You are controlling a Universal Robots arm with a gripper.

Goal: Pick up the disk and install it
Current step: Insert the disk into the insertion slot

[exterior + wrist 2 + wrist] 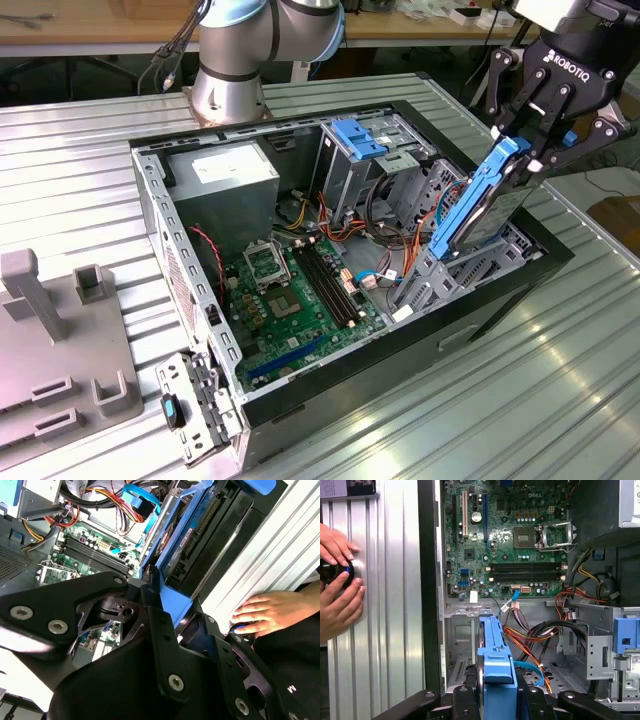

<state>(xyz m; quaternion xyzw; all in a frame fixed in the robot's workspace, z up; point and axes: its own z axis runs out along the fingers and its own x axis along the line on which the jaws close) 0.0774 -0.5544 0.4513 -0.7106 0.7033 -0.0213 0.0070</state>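
Above the drive bay (432,278) of the open computer case (505,290), I hold the disk (478,212) tilted.

My gripper (522,150) is clamped on the disk's upper end, across its thickness. The disk's lower end is down at the bay, in the case's corner on the exterior view's right. The motherboard (300,290) lies beside the bay on the case floor. In the first wrist view a person's hands (337,587) rest on a dark round object (335,570) on the ribbed metal table (520,400), just outside the case wall.
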